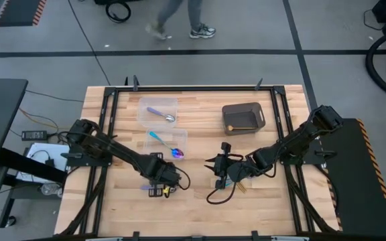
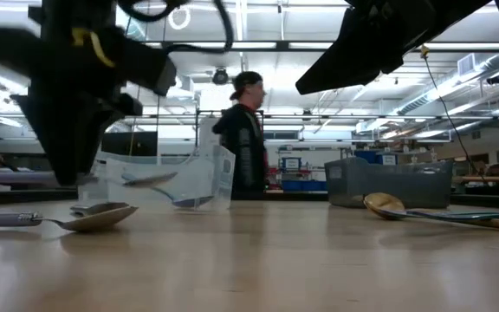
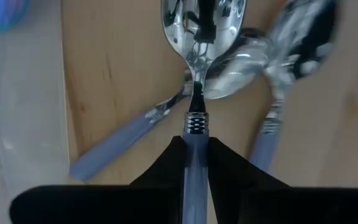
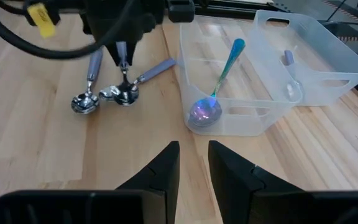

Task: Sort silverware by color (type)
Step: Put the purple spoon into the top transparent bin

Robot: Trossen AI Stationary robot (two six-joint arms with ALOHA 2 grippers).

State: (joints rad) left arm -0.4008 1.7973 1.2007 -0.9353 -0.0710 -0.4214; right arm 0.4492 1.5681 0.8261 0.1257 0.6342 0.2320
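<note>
My left gripper (image 1: 161,184) is shut on a lavender-handled spoon (image 3: 197,37) near the table's front. Two more lavender-handled spoons (image 3: 114,149) (image 3: 288,56) lie on the wood beside it. They also show in the right wrist view (image 4: 86,99). A teal-handled spoon (image 4: 219,78) lies in the nearer clear tub (image 1: 167,142). A lavender spoon (image 1: 161,114) lies in the farther tub (image 1: 158,107). My right gripper (image 4: 193,152) is open and empty to the right of these, above the table. A gold spoon (image 2: 386,204) lies near it. My left gripper pinches the spoon's lavender handle (image 3: 196,134) between its two fingers, just behind the metal collar. The fingers (image 4: 122,53) point down and stand across the handle. The spoon is held about level, its bowl (image 4: 127,94) over another spoon's bowl; whether they touch I cannot tell.
A dark grey bin (image 1: 243,117) stands at the back right. The two clear tubs stand left of the table's middle. A black frame (image 1: 179,88) runs round the tabletop. A person (image 2: 245,130) walks in the room behind the table.
</note>
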